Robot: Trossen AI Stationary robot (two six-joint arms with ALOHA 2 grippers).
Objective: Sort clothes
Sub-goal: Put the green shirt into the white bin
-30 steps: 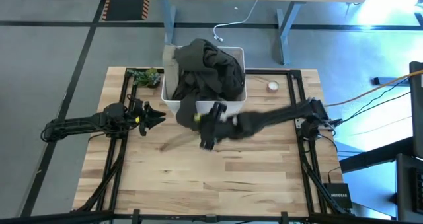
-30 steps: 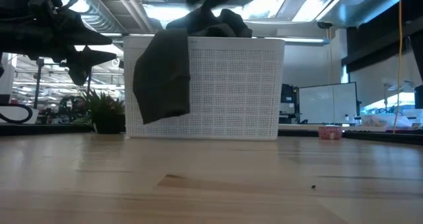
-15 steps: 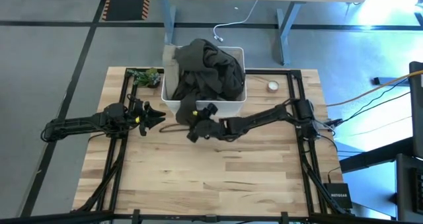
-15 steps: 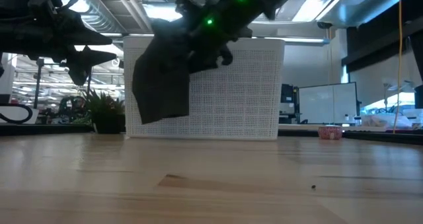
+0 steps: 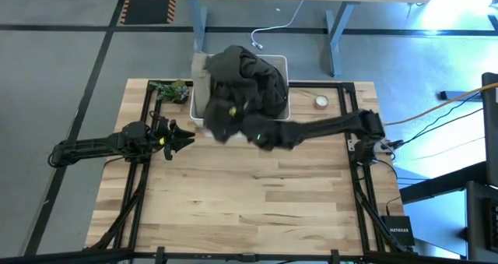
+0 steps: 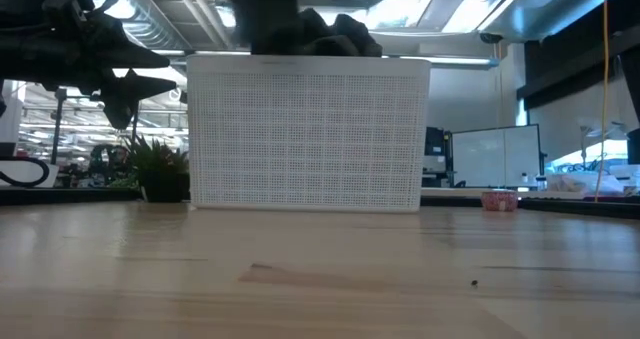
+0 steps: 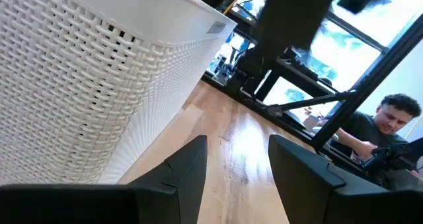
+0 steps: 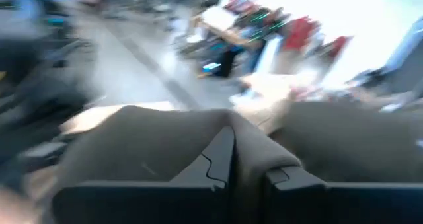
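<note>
A white wicker-pattern bin (image 5: pixel 274 61) (image 6: pixel 310 134) stands at the table's far middle, heaped with dark clothes (image 5: pixel 249 77). My right gripper (image 5: pixel 233 124) (image 8: pixel 248 168) is at the bin's near left corner, shut on an olive-brown garment (image 5: pixel 218 114). That garment shows blurred above the bin's rim in the low view (image 6: pixel 262 19). My left gripper (image 5: pixel 183 137) (image 7: pixel 234 171) stands open and level at the table's left, pointing right, past the bin's near side, with nothing between its fingers. My right gripper pinches a fold of the olive-brown garment (image 8: pixel 198 131) between its two fingers (image 8: pixel 218 164). The cloth bulges over both fingers and hides its edge. The fingers come nearly level from the table's right. The garment is raised off the bin's front wall; whether part still lies on the heap cannot be told.
A small potted plant (image 5: pixel 171 90) stands left of the bin and a small round object (image 5: pixel 320 102) to its right. Bare wood (image 5: pixel 257 194) spreads over the table's near half. A person (image 7: pixel 390 128) sits beyond the table in the left wrist view.
My right gripper has swung from above the table's middle toward the bin's near left corner, tipped up to about level, and taken hold of the garment that hung over the bin's front wall. That flap is now lifted above the rim, leaving the front wall bare.
</note>
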